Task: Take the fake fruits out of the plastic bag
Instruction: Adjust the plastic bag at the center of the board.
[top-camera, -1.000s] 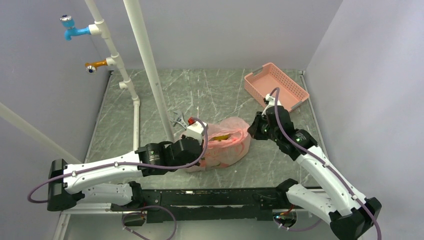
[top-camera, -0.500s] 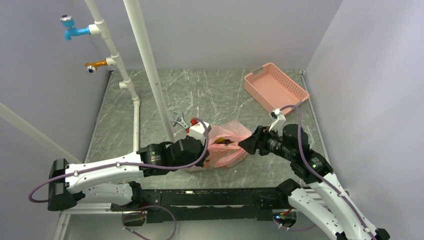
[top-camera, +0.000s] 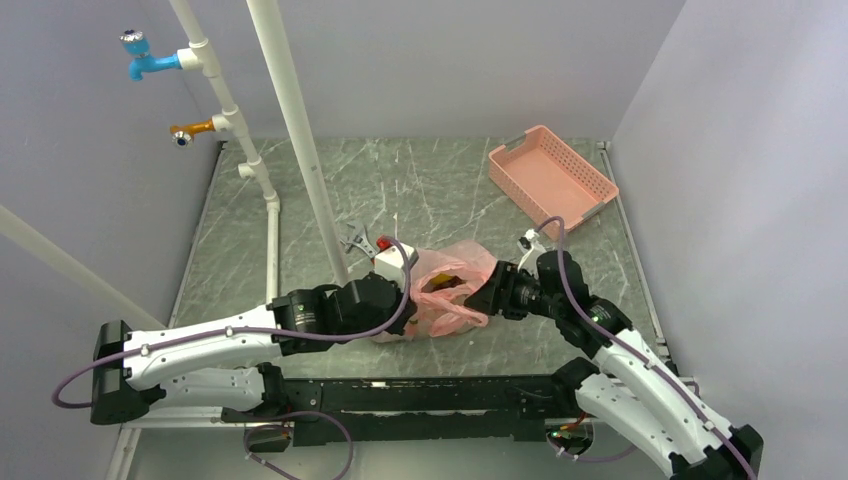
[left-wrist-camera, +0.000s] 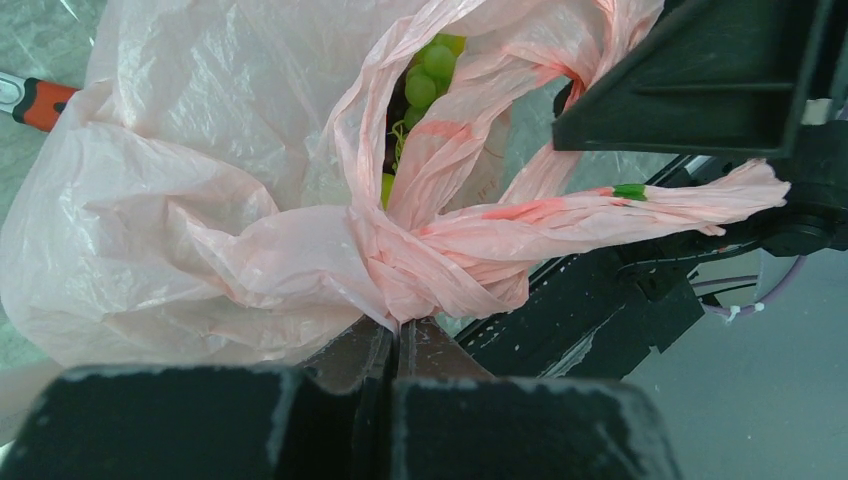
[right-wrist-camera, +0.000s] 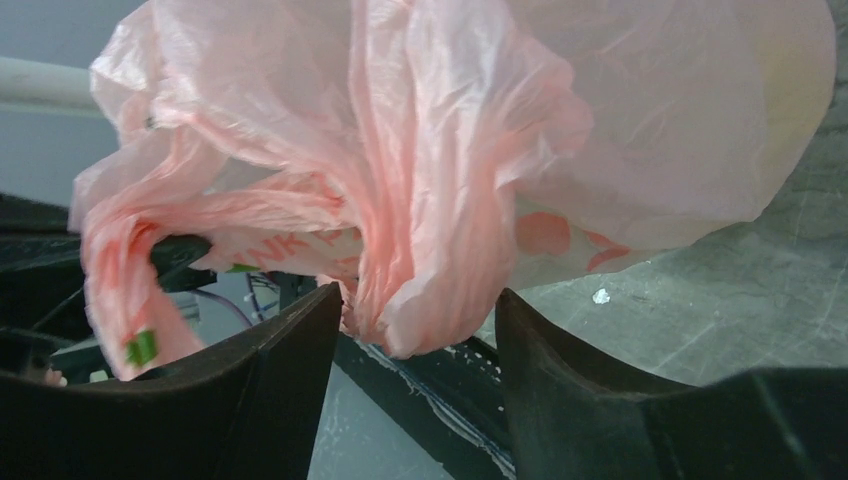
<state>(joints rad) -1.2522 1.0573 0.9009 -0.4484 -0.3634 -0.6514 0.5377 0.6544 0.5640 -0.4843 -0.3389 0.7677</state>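
The pink plastic bag (top-camera: 452, 290) lies crumpled mid-table between both arms. My left gripper (top-camera: 408, 272) is shut on a bunched fold of the bag (left-wrist-camera: 400, 290) at its left side. Through the bag's mouth I see light green grapes (left-wrist-camera: 428, 75) and something dark and yellow (top-camera: 447, 283). My right gripper (top-camera: 488, 297) is open at the bag's right side. In the right wrist view a hanging fold of the bag (right-wrist-camera: 430, 230) sits between its spread fingers (right-wrist-camera: 270, 390), and I cannot tell whether they touch it. The other fruits are hidden in the bag.
A red-handled wrench (top-camera: 362, 243) lies just behind the bag, beside the white upright pipe (top-camera: 298, 140); it also shows in the left wrist view (left-wrist-camera: 38, 100). A rigid pink slotted basket (top-camera: 550, 172) stands at the back right. The black base rail (top-camera: 430, 395) runs along the near edge.
My right arm has swung down and in from the bag's far right to its near right side, bringing its open fingers round a fold. The left gripper keeps its hold; the bag mouth shows wider.
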